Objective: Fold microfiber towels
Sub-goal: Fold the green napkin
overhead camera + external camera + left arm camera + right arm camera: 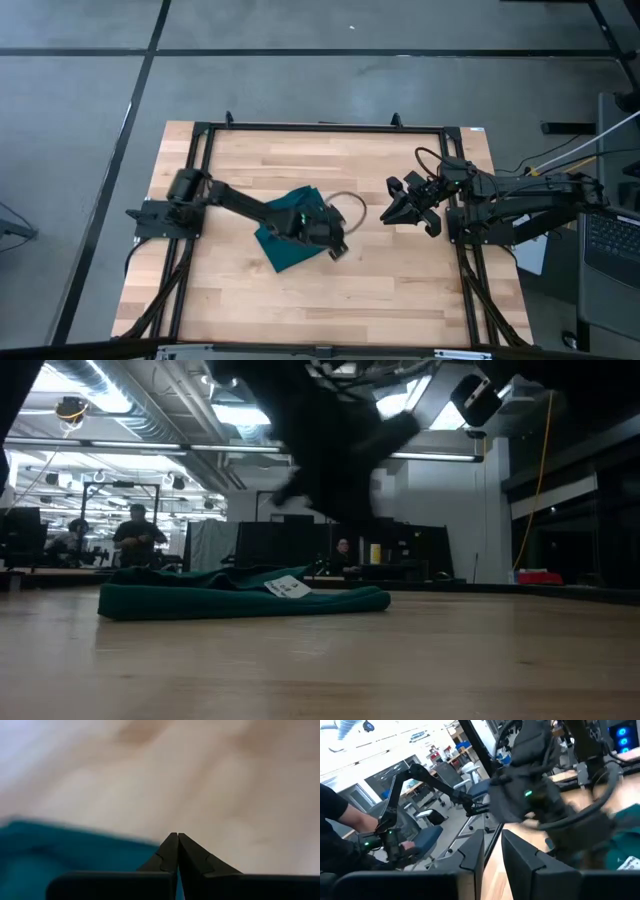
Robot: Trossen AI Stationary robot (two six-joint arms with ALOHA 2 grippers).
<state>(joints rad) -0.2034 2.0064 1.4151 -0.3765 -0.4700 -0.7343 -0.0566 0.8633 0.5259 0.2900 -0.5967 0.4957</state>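
The dark teal microfiber towel (283,245) lies folded on the wooden table, left of the middle. In the low view the towel (240,598) is a flat low heap with a small white tag (287,587) on top. My left gripper (338,250) hangs shut at the towel's right edge. In its wrist view the shut tips (177,837) stand over bare wood, with the towel (60,855) beside and behind them. My right gripper (396,208) is off to the right of the towel, pointing level toward it. Its fingers (492,837) stand a little apart with nothing between them.
A black metal frame (320,127) runs round the tabletop. A grey cable loop (350,200) arches beside the left wrist. There is bare wood near the table's front and far edges. A laptop (610,250) sits off the table's right. People (135,532) show in the room beyond.
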